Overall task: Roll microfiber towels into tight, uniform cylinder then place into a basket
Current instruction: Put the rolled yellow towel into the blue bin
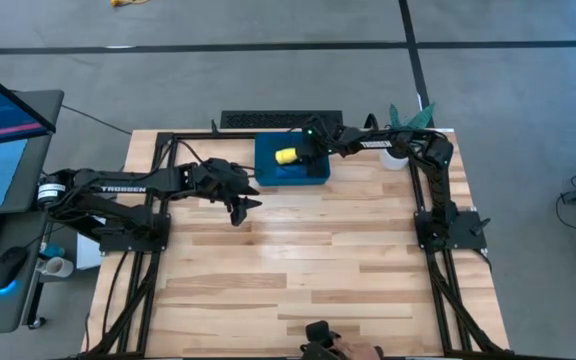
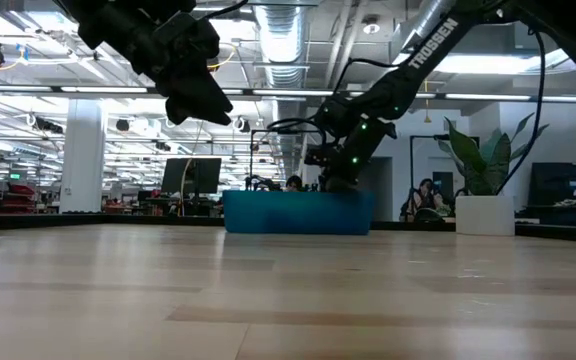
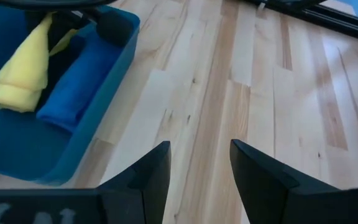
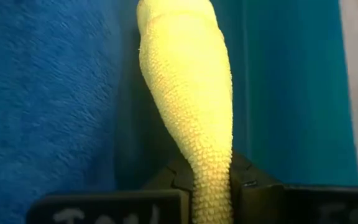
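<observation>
on the left, the left gripper (image 1: 240, 208) hangs over bare wood just beside the basket's (image 1: 265, 181) near corner, its fingers spread apart with nothing between them, as the left wrist view shows. it looks like an arm waiting. next along, the basket sits at the far middle of the table (image 1: 308, 270), and the blue towel (image 3: 73, 90) already lies rolled inside it. the yellow towel (image 1: 286, 156) lies beside the blue one in the tray, and the right gripper (image 1: 305, 152) has its fingers pinched narrow on one end of the roll (the right wrist view shows the cloth squeezed thin between them). the yellow roll looks looser and less even than the blue. farthest right, a small potted plant (image 1: 400, 135) stands just beside the right arm.

by my reading the task is nearly done: both towels are in the basket, and what is left is for the right gripper to let go and lift clear.
</observation>
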Motion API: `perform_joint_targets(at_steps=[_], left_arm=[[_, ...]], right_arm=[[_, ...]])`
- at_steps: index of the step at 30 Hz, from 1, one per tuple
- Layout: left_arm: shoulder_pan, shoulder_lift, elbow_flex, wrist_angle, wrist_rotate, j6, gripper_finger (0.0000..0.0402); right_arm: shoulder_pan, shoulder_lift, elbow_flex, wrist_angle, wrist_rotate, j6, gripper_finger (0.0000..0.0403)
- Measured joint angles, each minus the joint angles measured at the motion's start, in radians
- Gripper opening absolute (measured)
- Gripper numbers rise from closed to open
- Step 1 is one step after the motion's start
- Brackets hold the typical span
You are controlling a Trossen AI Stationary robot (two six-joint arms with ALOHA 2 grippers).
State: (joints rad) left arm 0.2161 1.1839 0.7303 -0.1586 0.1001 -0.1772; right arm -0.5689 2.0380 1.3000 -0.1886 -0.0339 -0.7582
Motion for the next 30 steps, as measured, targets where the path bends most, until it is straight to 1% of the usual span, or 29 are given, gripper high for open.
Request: perform_joint_targets(at_steps=[3,9,12,18,21,24,30], left_arm=[[0.0,0.0,0.0,0.0,0.0,0.005,0.0157],[0.0,0.0,0.0,-0.003,-0.002,0.009,0.0157],[0.0,0.0,0.0,-0.009,-0.002,0.009,0.0157],[0.0,0.0,0.0,-0.011,-0.007,0.009,0.0157],[0.0,0.0,0.0,-0.011,-0.007,0.009,0.0157],[0.0,0.0,0.0,-0.011,-0.006,0.01,0.0157],[0.002,0.0,0.0,-0.01,0.001,0.01,0.0157]], right_arm=[[-0.001,0.0,0.027,-0.061,0.003,0.0,0.0054],[0.004,0.0,0.038,-0.082,0.005,0.0,0.0083],[0.008,0.0,0.054,-0.124,0.005,-0.005,0.0113],[0.023,0.0,0.089,-0.157,0.004,-0.009,0.0183],[0.03,-0.001,0.109,-0.189,0.004,-0.027,0.0207],[0.035,-0.001,0.119,-0.204,0.004,-0.028,0.0219],[0.055,-0.001,0.121,-0.224,0.006,-0.028,0.0219]])
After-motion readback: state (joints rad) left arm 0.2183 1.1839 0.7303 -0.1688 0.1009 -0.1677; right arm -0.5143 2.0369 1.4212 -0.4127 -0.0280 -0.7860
